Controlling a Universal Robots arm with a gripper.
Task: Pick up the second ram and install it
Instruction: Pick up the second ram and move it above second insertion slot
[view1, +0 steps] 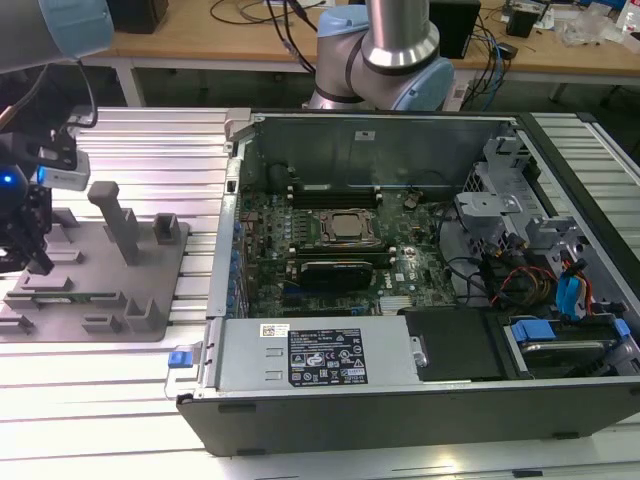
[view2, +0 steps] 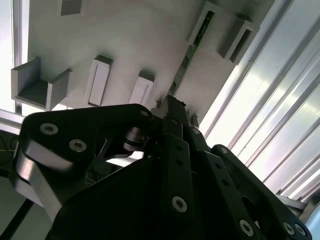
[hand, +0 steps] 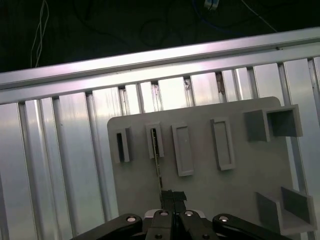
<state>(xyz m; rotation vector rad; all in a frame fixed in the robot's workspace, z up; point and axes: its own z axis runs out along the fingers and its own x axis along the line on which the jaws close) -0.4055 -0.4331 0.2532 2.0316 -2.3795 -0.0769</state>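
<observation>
Hand (hand: 172, 196) pressed together, pinching the near end of the second ram (hand: 157, 162). The stick stands on edge in a slotted grey holder (hand: 210, 200) on the worktop (hand: 50, 170). The slot props it upright, probably so its thin faces can be gripped.

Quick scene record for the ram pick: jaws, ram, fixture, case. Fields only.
jaws: shut on one end of the second ram
second ram: standing on edge, other end seated in a slot of the fixture plate
ram status: not yet lifted out
arm location: over the fixture plate, at the exterior view's left of the computer case
computer case: open, CPU socket visible
</observation>
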